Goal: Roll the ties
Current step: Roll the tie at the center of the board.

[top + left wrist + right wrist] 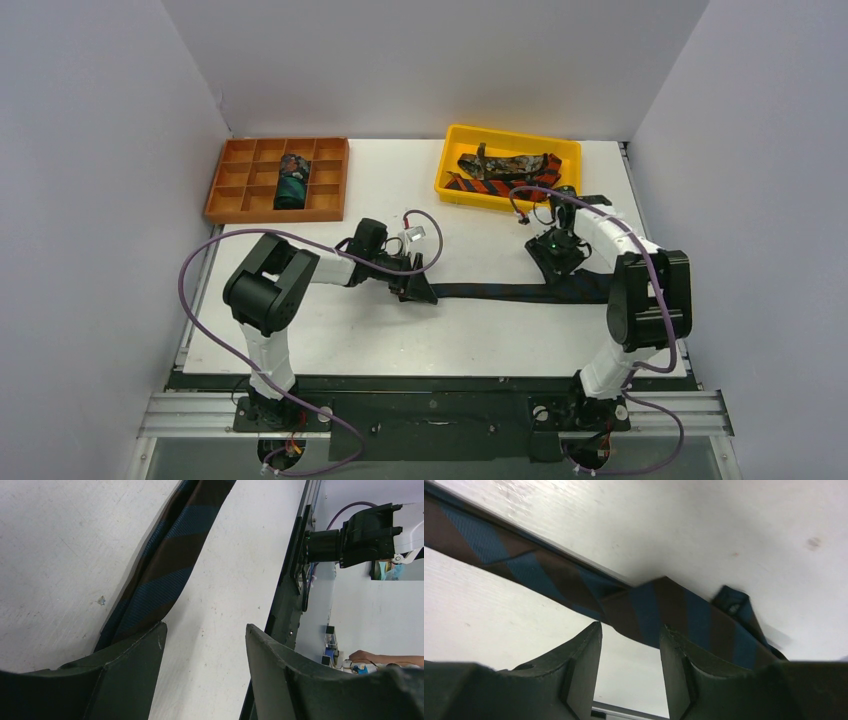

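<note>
Left gripper (pixel 205 630) part-open, empty, at brown-and-blue striped tie (pixel 165 575) | right gripper (pixel 630 627) part-open, empty, over its kinked end | step: likely straightening | next: pinch end, begin roll

We see a brown-and-blue striped tie (pixel 664 605), a yellow bin (pixel 450 160), a red-and-black striped tie (pixel 482 187) and a mottled brown tie (pixel 510 163).

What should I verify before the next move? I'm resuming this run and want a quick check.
1. Left tool open: ok.
2. Right tool open: ok.
3. Tie between left tool's fingers: not ok, it lies at one finger.
4. Tie flat: not ok, folded near right tool.
5. Free compartments in tray: ok.
</note>
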Tool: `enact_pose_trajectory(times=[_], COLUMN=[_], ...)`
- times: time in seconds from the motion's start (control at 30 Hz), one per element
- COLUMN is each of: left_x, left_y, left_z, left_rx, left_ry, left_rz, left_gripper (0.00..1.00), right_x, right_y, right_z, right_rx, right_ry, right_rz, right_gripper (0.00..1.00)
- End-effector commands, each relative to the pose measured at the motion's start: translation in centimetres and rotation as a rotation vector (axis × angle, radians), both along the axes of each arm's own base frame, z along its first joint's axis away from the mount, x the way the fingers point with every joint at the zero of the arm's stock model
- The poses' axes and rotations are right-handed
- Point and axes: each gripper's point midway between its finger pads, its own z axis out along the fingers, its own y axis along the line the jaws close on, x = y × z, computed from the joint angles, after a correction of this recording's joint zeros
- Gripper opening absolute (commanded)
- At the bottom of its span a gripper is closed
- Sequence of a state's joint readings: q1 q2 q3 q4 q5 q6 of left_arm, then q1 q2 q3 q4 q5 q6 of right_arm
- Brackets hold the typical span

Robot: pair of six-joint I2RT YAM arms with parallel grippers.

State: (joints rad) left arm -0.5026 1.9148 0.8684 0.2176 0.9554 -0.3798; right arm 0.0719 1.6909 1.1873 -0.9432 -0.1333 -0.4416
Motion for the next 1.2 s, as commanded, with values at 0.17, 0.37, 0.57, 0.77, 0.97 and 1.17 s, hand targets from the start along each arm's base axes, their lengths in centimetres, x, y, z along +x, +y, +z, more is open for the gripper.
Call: enact_pose_trajectory(times=[0.17, 0.37, 0.57, 0.77, 0.97, 1.17], left_x=[-1.4, -1.3, -1.3, -1.3, -1.3, -1.4], left_y=[2.8, 3.3, 3.4, 3.3, 3.3, 3.4], left_z=[-4.8, -5.6, -5.7, -5.7, -5.7, -5.8], left_rx=[0.193, 0.226, 0.229, 0.223, 0.225, 0.228], left_ry=[0.086, 0.111, 0.113, 0.112, 0.112, 0.112], left_rz=[0.057, 0.075, 0.074, 0.072, 0.072, 0.070], left_gripper=[0.56, 0.48, 0.46, 0.46, 0.47, 0.47], right_x=[0.0, 0.1, -0.7, -0.2, 0.9, 1.0], right_y=[-2.5, -6.2, -12.9, -10.4, -0.1, 2.9], right_z=[-2.6, -1.5, 0.7, 3.0, 2.8, -0.2], right_rx=[-0.194, -0.316, -0.463, -0.241, -0.013, -0.031], right_ry=[0.006, 0.000, 0.039, 0.003, -0.071, -0.061], right_rz=[-0.003, 0.014, 0.003, -0.075, -0.069, -0.049], right_gripper=[0.42, 0.21, 0.00, 0.23, 0.51, 0.55])
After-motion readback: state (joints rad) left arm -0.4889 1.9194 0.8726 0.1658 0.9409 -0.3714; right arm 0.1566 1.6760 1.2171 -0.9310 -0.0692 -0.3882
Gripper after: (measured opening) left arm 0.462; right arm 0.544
